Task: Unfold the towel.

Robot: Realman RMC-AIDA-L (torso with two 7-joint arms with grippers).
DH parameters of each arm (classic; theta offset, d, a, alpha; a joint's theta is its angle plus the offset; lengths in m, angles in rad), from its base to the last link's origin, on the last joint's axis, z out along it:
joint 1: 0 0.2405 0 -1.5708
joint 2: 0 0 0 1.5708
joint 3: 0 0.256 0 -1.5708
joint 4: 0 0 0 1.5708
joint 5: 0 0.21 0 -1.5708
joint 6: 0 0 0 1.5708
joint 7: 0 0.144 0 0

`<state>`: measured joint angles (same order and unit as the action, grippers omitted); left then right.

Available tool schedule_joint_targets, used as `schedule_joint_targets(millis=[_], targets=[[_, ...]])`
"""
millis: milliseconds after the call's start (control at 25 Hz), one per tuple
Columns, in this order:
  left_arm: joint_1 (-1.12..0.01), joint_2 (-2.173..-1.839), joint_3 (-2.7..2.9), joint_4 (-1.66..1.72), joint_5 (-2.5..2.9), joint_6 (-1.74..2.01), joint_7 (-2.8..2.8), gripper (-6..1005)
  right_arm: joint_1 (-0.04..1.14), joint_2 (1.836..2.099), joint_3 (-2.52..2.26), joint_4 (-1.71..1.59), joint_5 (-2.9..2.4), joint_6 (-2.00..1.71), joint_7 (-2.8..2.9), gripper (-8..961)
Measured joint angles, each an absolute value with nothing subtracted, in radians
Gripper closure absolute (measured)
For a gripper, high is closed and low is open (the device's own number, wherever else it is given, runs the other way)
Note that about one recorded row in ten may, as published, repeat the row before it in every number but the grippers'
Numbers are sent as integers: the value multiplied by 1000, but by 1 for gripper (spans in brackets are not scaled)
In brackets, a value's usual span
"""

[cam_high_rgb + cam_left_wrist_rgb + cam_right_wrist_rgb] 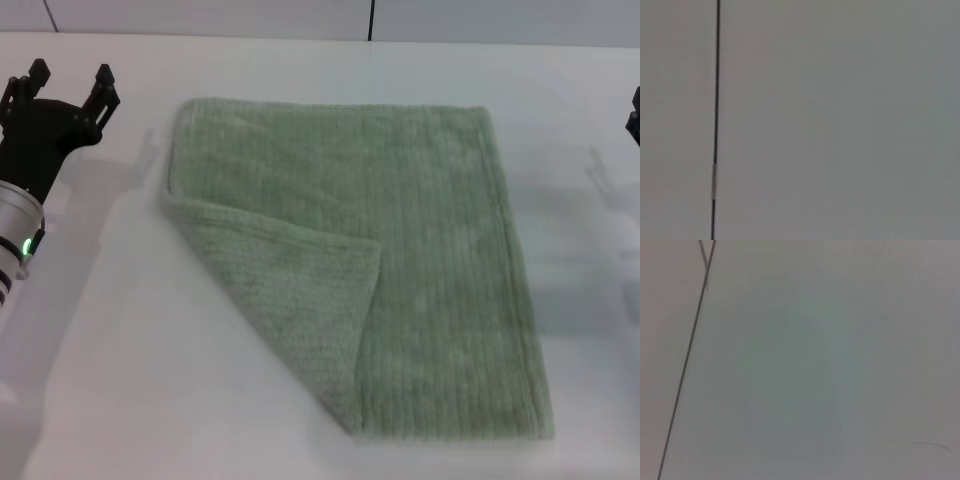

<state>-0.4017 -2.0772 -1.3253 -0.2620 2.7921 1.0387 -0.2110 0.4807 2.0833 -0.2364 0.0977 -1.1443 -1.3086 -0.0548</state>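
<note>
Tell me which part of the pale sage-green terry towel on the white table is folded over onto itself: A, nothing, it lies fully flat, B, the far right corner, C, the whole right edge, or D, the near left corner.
D: in the head view the pale sage-green terry towel has its near left corner flap turned over onto the cloth, while its far corners and right edge lie flat on the white table.
</note>
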Motion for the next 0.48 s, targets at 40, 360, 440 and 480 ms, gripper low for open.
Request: schedule_joint_targets(millis=[40, 360, 440, 480], targets=[[-402, -2077, -1325, -262, 2792, 1039, -211, 215, 481, 2083, -236, 98, -1144, -1309, -55, 121], [-421, -2077, -1325, -248, 2740, 1010, -209, 215, 490, 2083, -233, 88, -1146, -1325, -55, 120], [-421, -2077, -1325, -248, 2740, 1010, -209, 215, 492, 2084, -233, 88, -1146, -1325, -55, 120], [-424, -2077, -1325, -248, 2728, 1002, -209, 215, 492, 2084, -233, 88, -1146, -1325, -55, 120]])
